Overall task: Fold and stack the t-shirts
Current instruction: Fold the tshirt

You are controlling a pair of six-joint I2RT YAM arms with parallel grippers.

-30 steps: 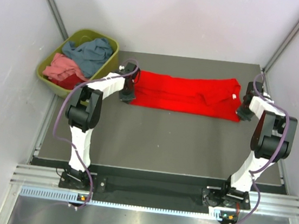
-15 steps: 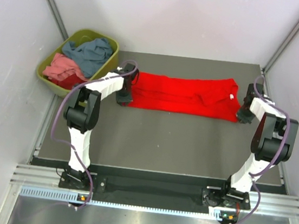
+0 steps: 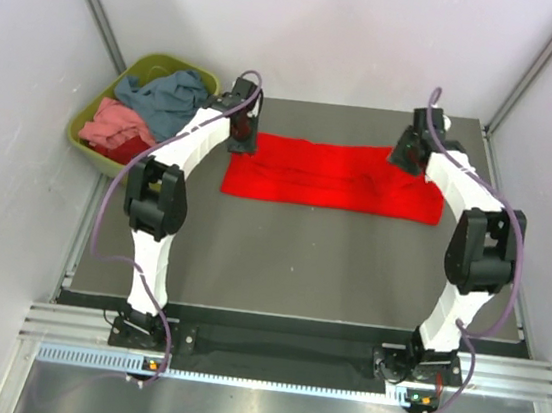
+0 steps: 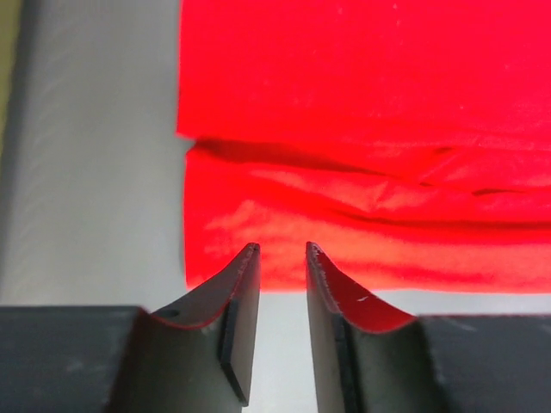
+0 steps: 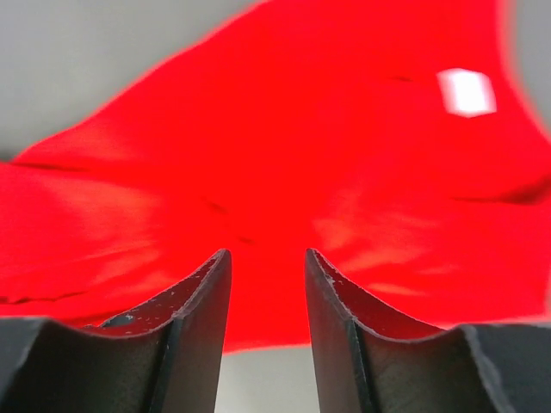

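1. On the desk's far half, the red t-shirt is lying folded lengthwise.
2. The left end effector and right end effector are being held spread, empty, over its far edge.
3. No layers are getting pinched.

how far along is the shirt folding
Done: the red t-shirt lies folded into a band on the table. In hand: left fingers and right fingers hang open at its ends, gripping nothing. Left: further folds, plus the blue-grey shirt and pink shirt waiting in the tub.
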